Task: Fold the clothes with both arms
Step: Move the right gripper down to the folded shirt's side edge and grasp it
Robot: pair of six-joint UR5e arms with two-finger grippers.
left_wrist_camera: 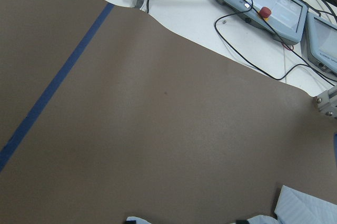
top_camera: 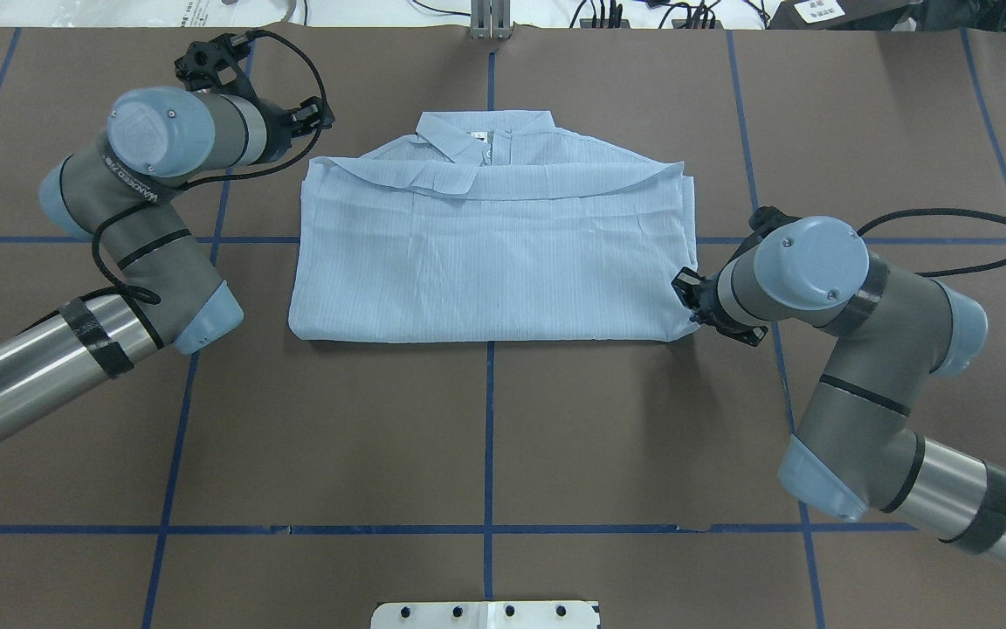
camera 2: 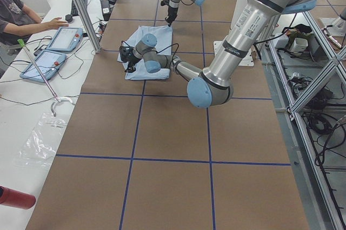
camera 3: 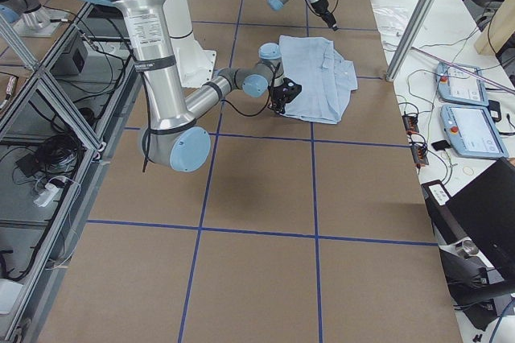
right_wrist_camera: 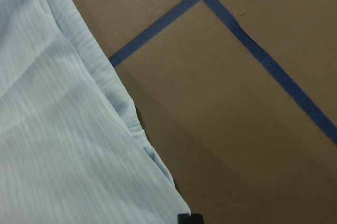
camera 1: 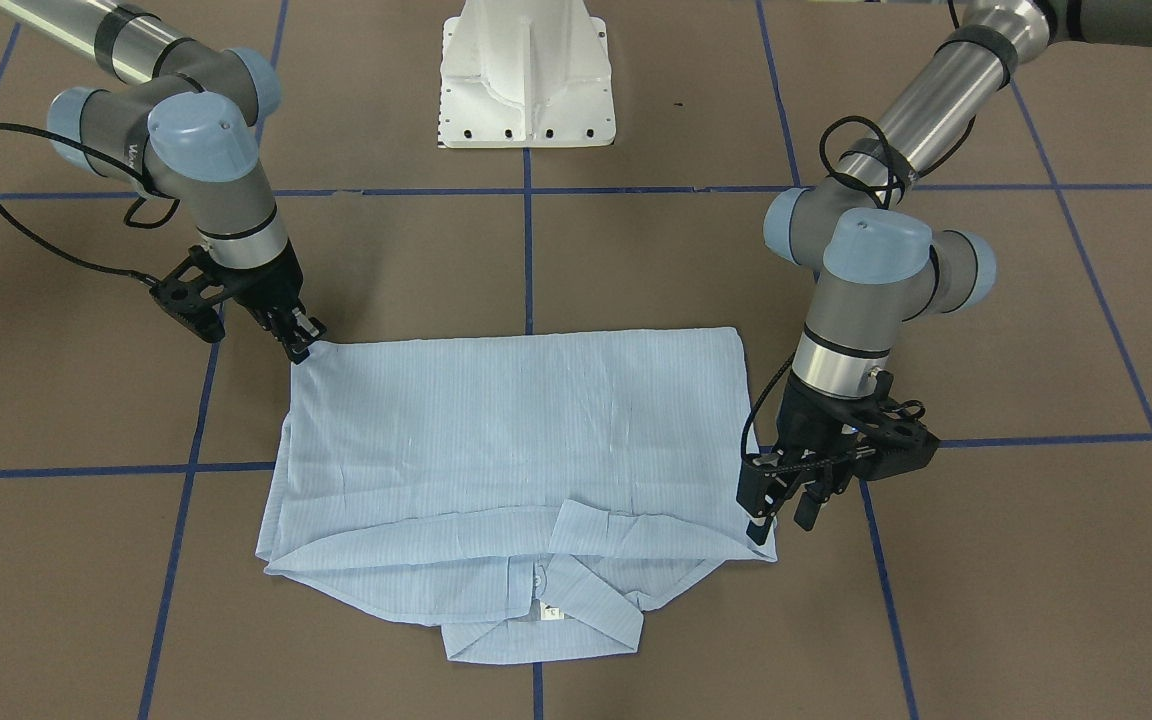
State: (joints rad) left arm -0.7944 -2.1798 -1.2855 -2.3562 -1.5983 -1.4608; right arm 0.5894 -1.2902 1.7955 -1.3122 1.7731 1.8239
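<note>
Pale-blue shirt (top_camera: 485,262) lies folded on the table (top_camera: 485,437), collar (top_camera: 468,135) at twelve o'clock. My right fingers (camera 1: 303,338) seem pinched on its four o'clock corner; my left fingers (camera 1: 781,516), spread and empty, should straddle the ten o'clock corner squarely.

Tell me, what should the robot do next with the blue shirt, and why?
Probably lower the left gripper and pinch the shirt corner on the collar side: its fingers stand apart, holding nothing, right by that corner, while the right gripper is at the diagonally opposite corner.
</note>
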